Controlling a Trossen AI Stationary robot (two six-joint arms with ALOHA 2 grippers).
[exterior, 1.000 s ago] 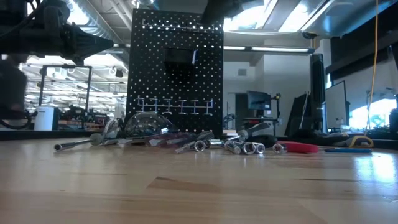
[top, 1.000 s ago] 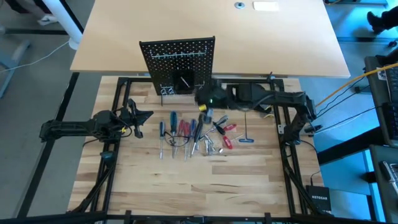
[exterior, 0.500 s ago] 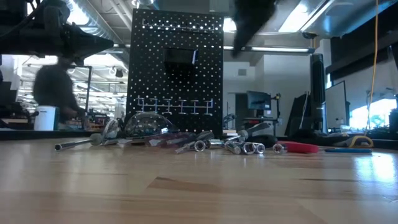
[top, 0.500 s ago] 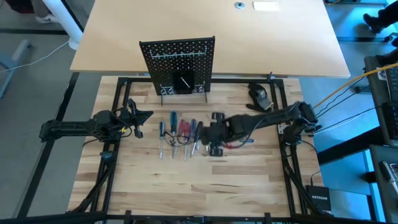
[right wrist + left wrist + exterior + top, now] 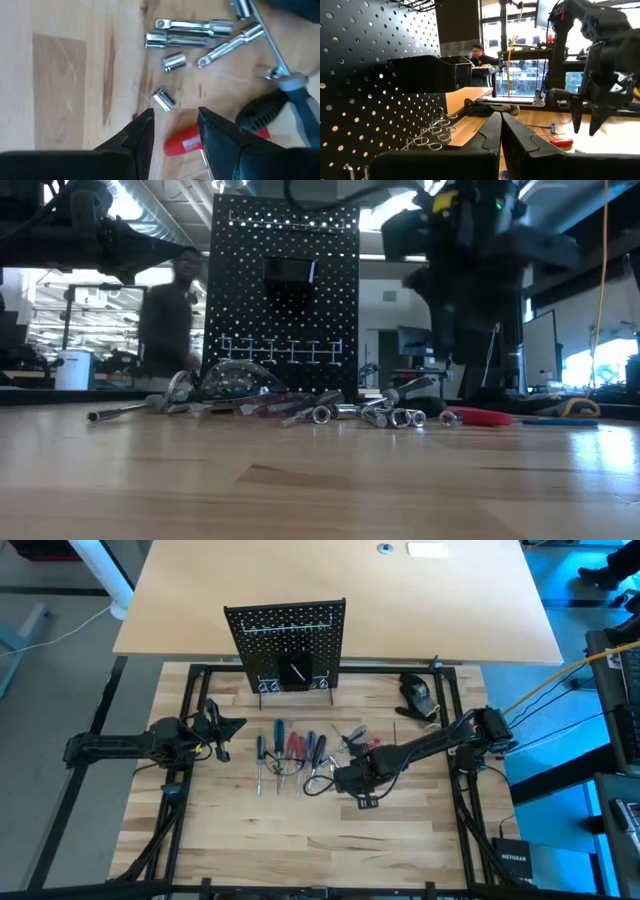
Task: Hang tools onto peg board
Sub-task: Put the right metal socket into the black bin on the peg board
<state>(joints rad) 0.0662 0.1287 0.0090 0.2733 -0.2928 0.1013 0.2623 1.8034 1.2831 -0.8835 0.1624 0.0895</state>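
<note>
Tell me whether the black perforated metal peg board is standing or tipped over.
Standing upright: the black perforated metal peg board rises vertically behind the scattered hand tools in the low view.

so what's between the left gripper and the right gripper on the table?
High view: the row of tools, blue, red and black handled screwdrivers, lies between the shut left gripper and the open right gripper, which hangs over the silver pieces at the row's right end.

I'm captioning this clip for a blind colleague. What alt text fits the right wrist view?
The right gripper hangs open just above the pale wooden tabletop, its two dark fingers above a red tool handle. Ahead lie chrome socket extension bars, two loose sockets and a black-handled tool.
</note>
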